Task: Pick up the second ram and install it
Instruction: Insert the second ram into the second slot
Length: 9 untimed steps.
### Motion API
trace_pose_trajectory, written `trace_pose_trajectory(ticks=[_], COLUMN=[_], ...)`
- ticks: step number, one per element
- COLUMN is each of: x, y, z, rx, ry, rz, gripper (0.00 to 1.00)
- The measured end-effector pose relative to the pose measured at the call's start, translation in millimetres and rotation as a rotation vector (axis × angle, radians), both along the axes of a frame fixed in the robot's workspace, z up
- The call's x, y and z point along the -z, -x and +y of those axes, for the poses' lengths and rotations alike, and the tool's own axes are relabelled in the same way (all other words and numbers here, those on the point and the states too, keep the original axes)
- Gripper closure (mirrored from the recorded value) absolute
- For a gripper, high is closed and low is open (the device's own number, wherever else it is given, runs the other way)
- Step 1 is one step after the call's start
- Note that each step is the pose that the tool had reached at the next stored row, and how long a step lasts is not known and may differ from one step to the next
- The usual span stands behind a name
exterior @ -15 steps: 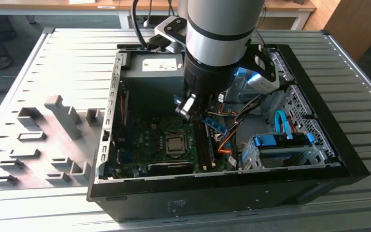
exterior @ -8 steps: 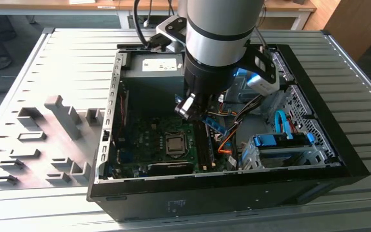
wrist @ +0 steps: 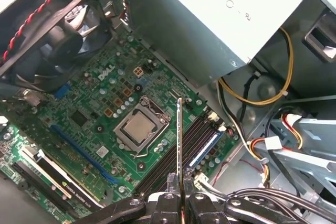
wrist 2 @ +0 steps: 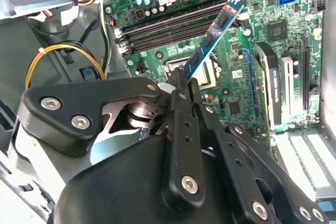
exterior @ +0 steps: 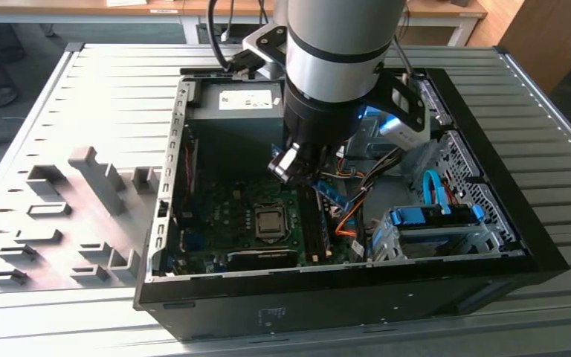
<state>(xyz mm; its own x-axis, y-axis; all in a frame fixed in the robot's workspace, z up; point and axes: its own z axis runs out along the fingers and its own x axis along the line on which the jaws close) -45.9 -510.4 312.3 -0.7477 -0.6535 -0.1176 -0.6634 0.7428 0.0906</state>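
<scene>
My gripper (exterior: 299, 172) is lowered into the open computer case (exterior: 484, 186) and is shut on the second ram (wrist 2: 211, 36), a thin blue-green board with small dark chips. In the second wrist view the board sticks out of the black fingers (wrist 2: 181, 95) at a slant. In the first wrist view the ram (wrist: 179, 135) shows edge-on as a thin line between the fingertips of the gripper (wrist: 181, 183). It hangs above the motherboard, near the processor socket (wrist: 139, 128) and the dark memory slots (wrist: 197, 139). It touches none of them.
The grey power supply (exterior: 234, 111) and a black fan (wrist: 65, 30) flank the motherboard. Yellow and black cables (wrist: 257, 98) run beside the slots. A drive cage with blue latches (exterior: 434, 219) fills the case's side on the exterior view's right. Grey fixture blocks (exterior: 77, 216) stand on the table.
</scene>
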Motion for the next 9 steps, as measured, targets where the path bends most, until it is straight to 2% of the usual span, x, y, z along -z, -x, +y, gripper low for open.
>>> trace_pose_trajectory(ticks=[9], x=[0.2], y=[0.0], z=[0.0], rx=[0.049], ry=[0.0], rz=[0.0], gripper=[0.86])
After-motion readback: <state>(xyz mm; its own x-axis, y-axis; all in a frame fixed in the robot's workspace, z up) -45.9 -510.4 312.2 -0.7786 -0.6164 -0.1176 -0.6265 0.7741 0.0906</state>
